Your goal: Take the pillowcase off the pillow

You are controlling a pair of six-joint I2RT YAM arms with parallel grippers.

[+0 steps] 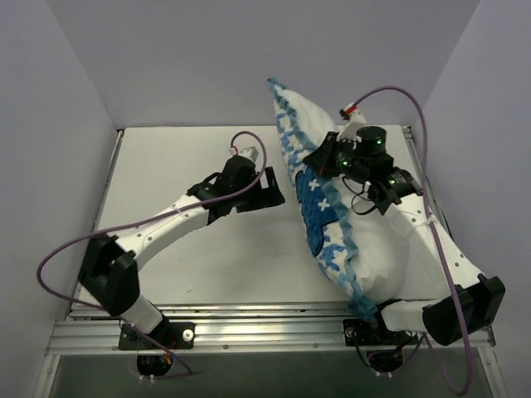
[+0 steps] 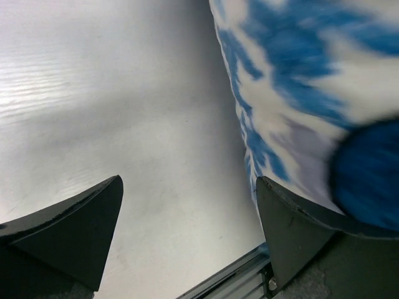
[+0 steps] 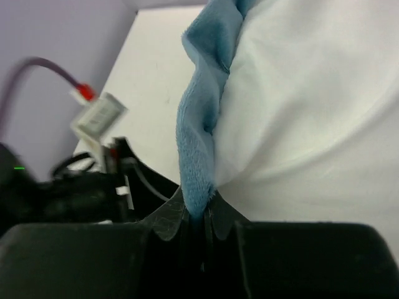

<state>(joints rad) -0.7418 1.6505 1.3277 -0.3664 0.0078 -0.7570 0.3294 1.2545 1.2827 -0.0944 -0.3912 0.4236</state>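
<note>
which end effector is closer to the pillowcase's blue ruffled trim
Right. The right end effector is shut on the ruffled trim, pinching it. The left end effector stands open beside the patterned face of the pillowcase, gripping nothing.

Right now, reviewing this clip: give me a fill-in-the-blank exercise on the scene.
The right end effector is shut on the pillowcase's ruffled ____ trim.
The left end effector stands ____, gripping nothing.
In the top view, the pillowcase is over the table's ____ half.
Missing words: blue; open; right.
</note>
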